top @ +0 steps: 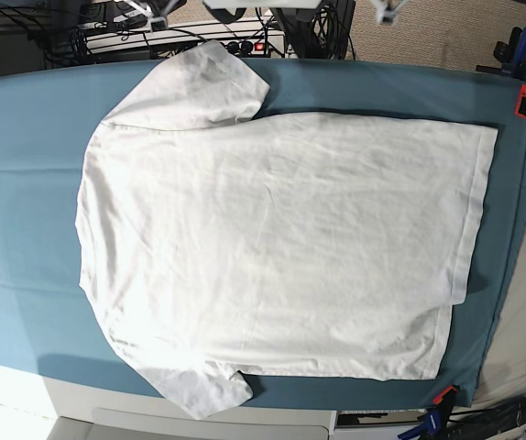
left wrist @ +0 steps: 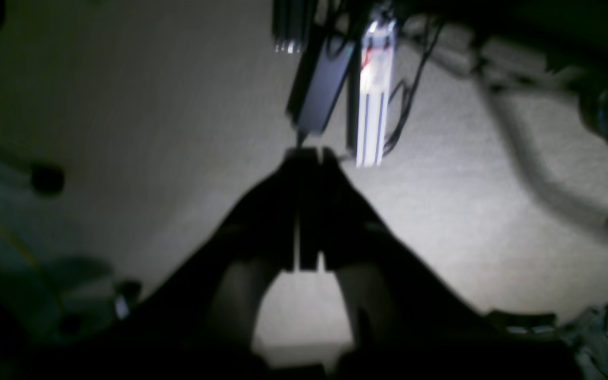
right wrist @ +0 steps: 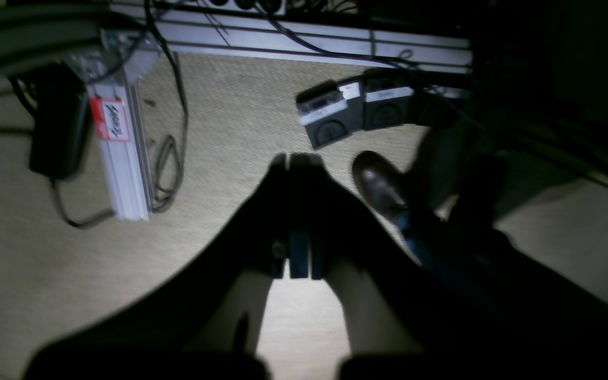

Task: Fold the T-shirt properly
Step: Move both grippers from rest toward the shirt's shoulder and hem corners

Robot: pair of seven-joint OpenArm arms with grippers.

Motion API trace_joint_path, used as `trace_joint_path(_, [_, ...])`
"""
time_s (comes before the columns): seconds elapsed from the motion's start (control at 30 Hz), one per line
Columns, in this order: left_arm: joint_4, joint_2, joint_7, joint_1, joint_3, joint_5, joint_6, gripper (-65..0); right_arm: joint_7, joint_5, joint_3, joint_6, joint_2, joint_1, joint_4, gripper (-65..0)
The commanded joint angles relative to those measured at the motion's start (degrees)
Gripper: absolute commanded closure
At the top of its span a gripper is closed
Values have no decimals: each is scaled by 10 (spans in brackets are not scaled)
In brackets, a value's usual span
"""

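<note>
The white T-shirt (top: 281, 247) lies spread flat on the teal table cloth (top: 25, 183). Its hem (top: 478, 211) is at the right, one sleeve (top: 199, 87) is at the top left and the other (top: 203, 390) at the bottom left. It does not show in either wrist view. My left gripper (left wrist: 309, 153) is shut and empty, hanging over the carpet floor beyond the table. My right gripper (right wrist: 298, 157) is also shut and empty over the floor. In the base view only small bits of the arms show at the top edge.
Orange clamps (top: 525, 92) (top: 442, 396) hold the cloth at the right edge. On the floor are an aluminium frame leg (right wrist: 119, 158), a black power brick (right wrist: 56, 126), foot pedals (right wrist: 357, 108) and a person's shoe (right wrist: 380, 184). Cables and a power strip (top: 235, 44) lie behind the table.
</note>
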Motion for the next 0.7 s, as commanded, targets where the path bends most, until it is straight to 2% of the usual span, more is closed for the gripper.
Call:
trace_joint_path(0.0, [40,-9,-10,22,-19,1,0,0,7,2,1,-1,14,-24,32,0])
trace_joint_path(0.07, [103,-20,-10,65,-52,1,-8,0,8,2,1,-2,34,-64,92,0])
trace_joint_path(0.2, [233,-40,1,150,-110,-32,-50,0,8,3,23,-4,59,-146,216,0])
trace_joint_path(0.27, [307,-42,26,192,-134,-49,-81,0,7,20,57,-4,57,-185,281,0])
trace_joint_path(0.33, [381,-42,38,233,-151,-58,-108,0,5,64,102,-3,47,-223,346,0])
trace_joint_path(0.43, [485,-42,40,283,-165,-63,-126,0,-14,120,170,3,28,-261,437,0])
trace_joint_path(0.53, [572,-42,49,309,-166,-63,-132,0,-39,180,226,42,25,-279,511,0])
trace_joint_path(0.6, [618,-42,64,311,-166,-63,-132,0,-49,224,260,81,25,-281,550,0])
trace_joint_path(0.67, [652,-44,64,310,-166,-64,-141,0,-54,293,296,125,18,-280,584,0])
